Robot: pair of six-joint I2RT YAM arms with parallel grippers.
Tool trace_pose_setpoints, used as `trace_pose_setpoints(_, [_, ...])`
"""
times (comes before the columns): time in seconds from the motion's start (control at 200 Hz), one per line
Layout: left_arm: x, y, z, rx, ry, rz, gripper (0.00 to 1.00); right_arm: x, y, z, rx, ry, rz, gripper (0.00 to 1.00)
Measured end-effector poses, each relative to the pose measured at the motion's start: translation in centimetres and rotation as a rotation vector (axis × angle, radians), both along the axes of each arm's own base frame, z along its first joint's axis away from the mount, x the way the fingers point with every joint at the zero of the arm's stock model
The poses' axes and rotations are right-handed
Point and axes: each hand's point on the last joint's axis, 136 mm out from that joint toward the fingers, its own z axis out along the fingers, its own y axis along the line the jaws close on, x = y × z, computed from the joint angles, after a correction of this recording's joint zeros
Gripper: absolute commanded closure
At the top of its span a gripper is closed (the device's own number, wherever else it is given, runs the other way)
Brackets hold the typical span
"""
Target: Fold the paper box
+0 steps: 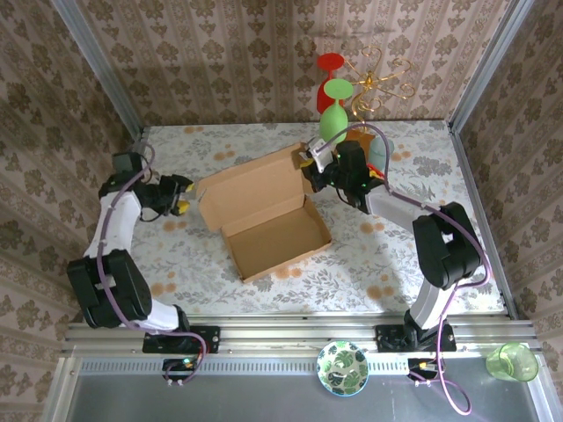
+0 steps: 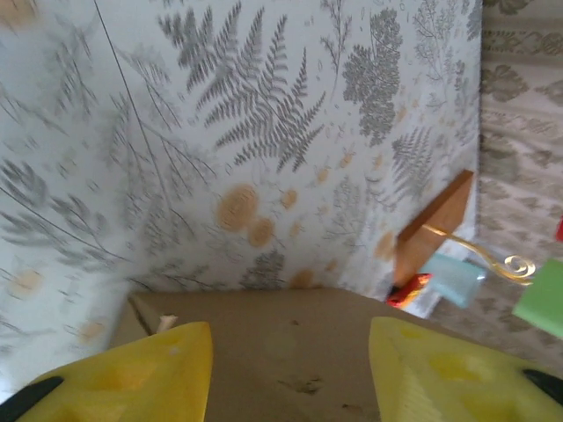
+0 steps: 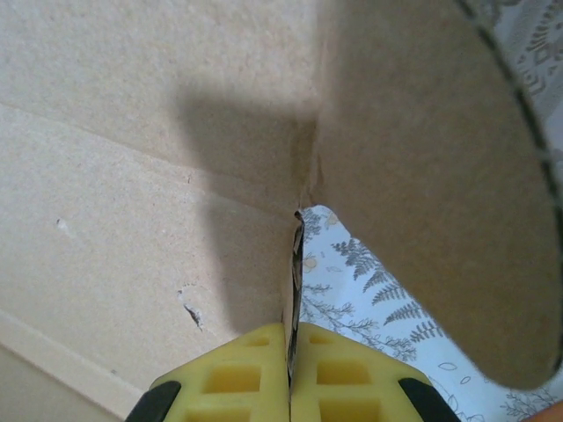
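Observation:
The paper box [image 1: 273,233] lies mid-table as an open brown cardboard tray, its lid panel raised at the back. My right gripper [image 1: 310,174] is at the lid's right end. In the right wrist view it [image 3: 290,330] is shut on the thin edge of a cardboard panel [image 3: 132,176], and a rounded flap [image 3: 422,176] hangs to the right. My left gripper [image 1: 183,195] is at the box's left end. In the left wrist view its yellow fingers [image 2: 141,369] stand apart, the gripper [image 2: 288,347] open over a flat face of cardboard [image 2: 264,308].
Green and red glasses [image 1: 334,114] and a gold wire stand [image 1: 378,83] are at the back, just behind the right arm. An orange-brown packet [image 2: 435,229] and a light blue thing [image 2: 453,280] lie there too. A patterned plate [image 1: 342,367] and green cup [image 1: 513,360] sit on the front rail.

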Motion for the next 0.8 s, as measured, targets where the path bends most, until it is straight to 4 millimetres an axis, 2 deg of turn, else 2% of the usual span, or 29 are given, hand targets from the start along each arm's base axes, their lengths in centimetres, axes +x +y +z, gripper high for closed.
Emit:
trace_pose_setpoints(0.185, [-0.4, -2.2, -0.5, -0.124, 0.063, 0.112, 0.47, -0.1, 0.4, 0.1, 0.022, -0.045, -0.052, 1.00])
trace_pose_setpoints(0.465, [-2.0, -4.1, -0.9, -0.273, 0.136, 0.266, 0.44, -0.4, 0.6, -0.2, 0.066, -0.070, -0.178, 1.00])
trace_pose_setpoints(0.7, [-3.5, -3.6, 1.1, -0.324, 0.127, 0.353, 0.42, -0.6, 0.6, -0.2, 0.098, -0.081, -0.269, 1.00])
trace_pose_setpoints(0.8, [-4.1, -3.7, 1.0, -0.357, 0.146, 0.389, 0.40, -0.7, 0.7, -0.2, 0.107, -0.079, -0.289, 1.00])
